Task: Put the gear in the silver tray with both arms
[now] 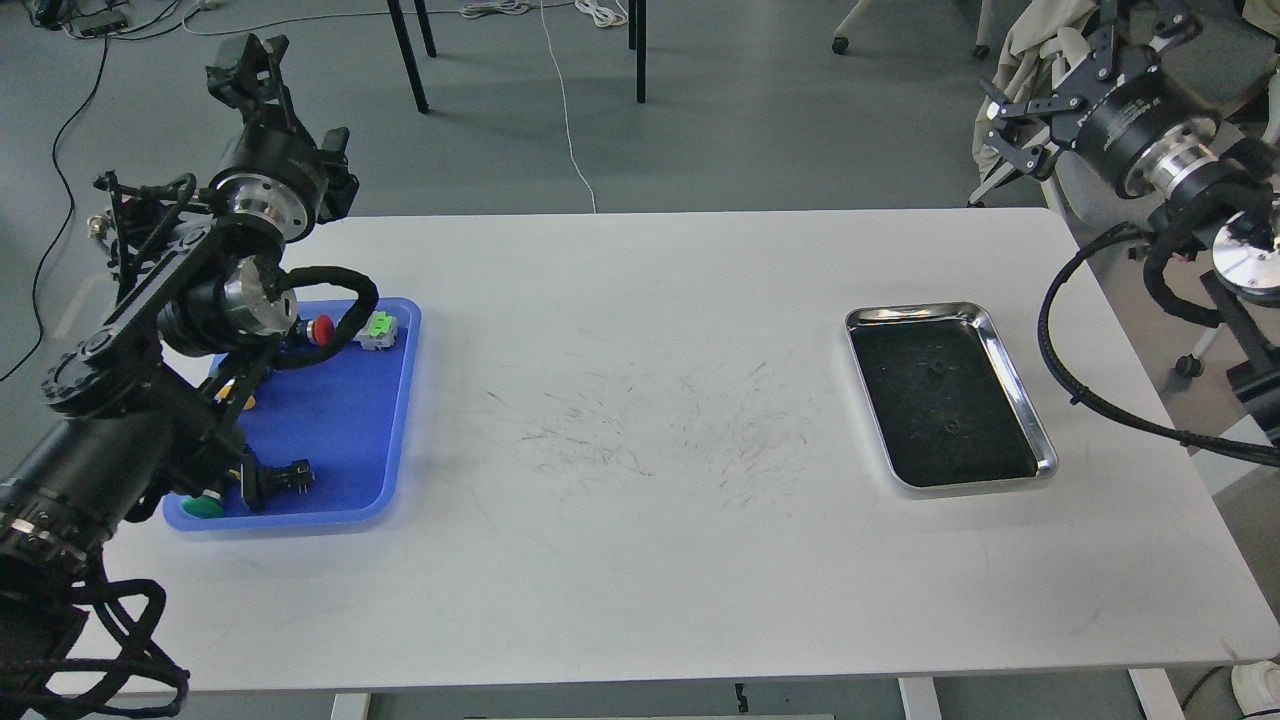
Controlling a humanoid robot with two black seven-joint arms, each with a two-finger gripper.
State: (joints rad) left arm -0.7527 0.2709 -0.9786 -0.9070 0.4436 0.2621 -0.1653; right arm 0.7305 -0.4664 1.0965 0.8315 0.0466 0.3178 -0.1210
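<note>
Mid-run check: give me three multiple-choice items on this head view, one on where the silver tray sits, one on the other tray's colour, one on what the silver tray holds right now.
1. Where is the silver tray on the white table?
A. right side
B. left side
C. near edge, centre

2. What colour is the plastic tray under the left arm?
A. red
B. blue
C. yellow

3. What does the silver tray hold?
A. several parts
B. a cloth
C. nothing visible, only its dark bottom

Answers:
1 A: it lies toward the right arm's side.
2 B: its floor and rim are blue, with small parts in it.
3 C: only the scratched dark bottom shows.

The left end effector and right end effector both hang beyond the table's far edge.
</note>
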